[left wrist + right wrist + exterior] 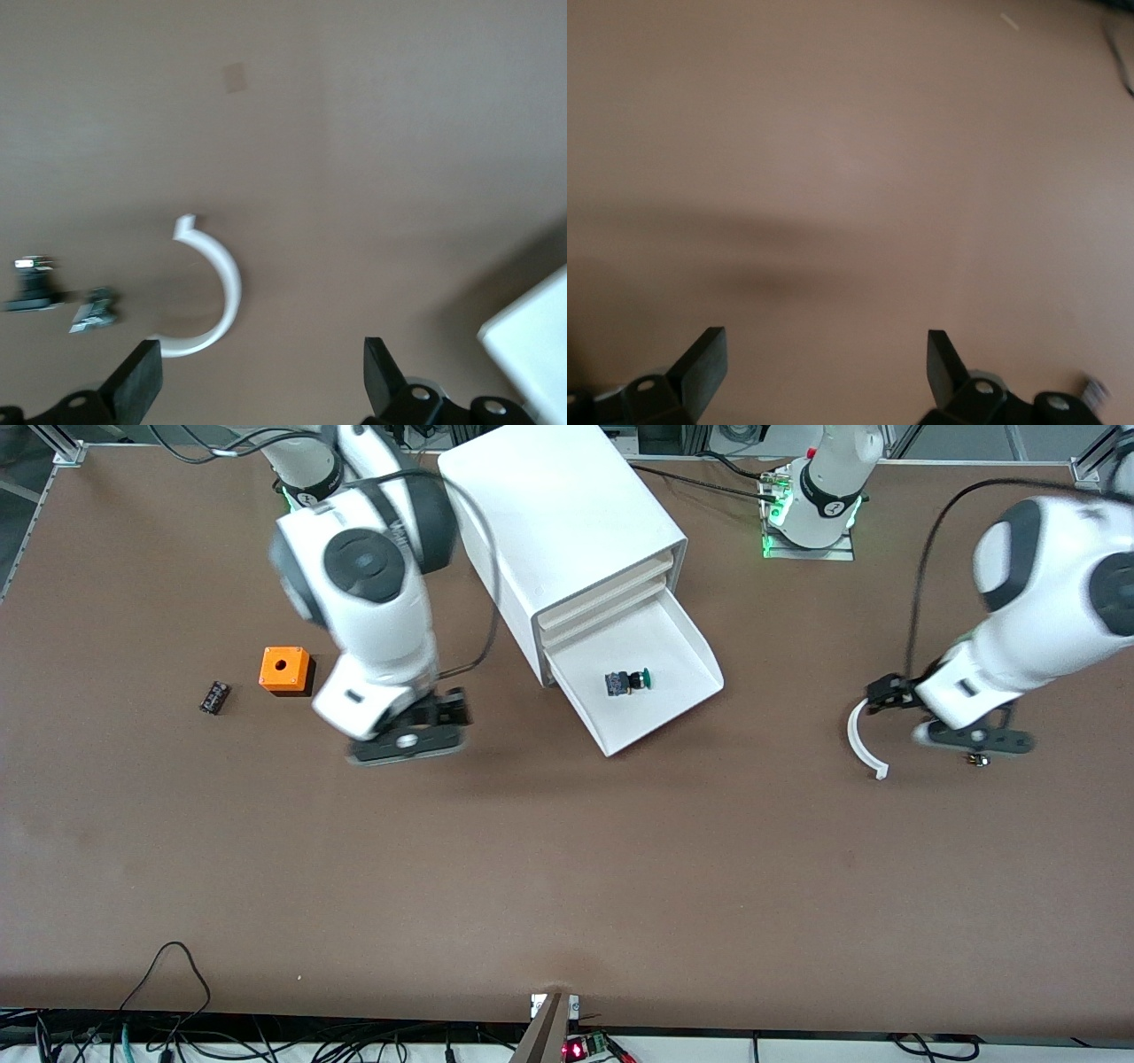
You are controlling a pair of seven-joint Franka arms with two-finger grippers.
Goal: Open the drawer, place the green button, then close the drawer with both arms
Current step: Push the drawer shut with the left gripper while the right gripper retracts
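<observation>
The lowest drawer (673, 691) of the white cabinet (567, 522) stands pulled out. The green-capped button (629, 682) lies on its side in the drawer. My right gripper (407, 742) is open and empty over bare table, between the orange box and the drawer; its wrist view shows its open gripper (824, 367) over brown table. My left gripper (974, 741) is open and empty over the table toward the left arm's end, apart from the drawer. It also shows open in the left wrist view (261, 381). The drawer's corner (532, 345) shows at that view's edge.
A white curved piece (864, 740) lies on the table beside my left gripper, also in the left wrist view (213, 292), with small dark parts (96, 310) nearby. An orange box with a hole (285, 670) and a small black part (213, 697) lie toward the right arm's end.
</observation>
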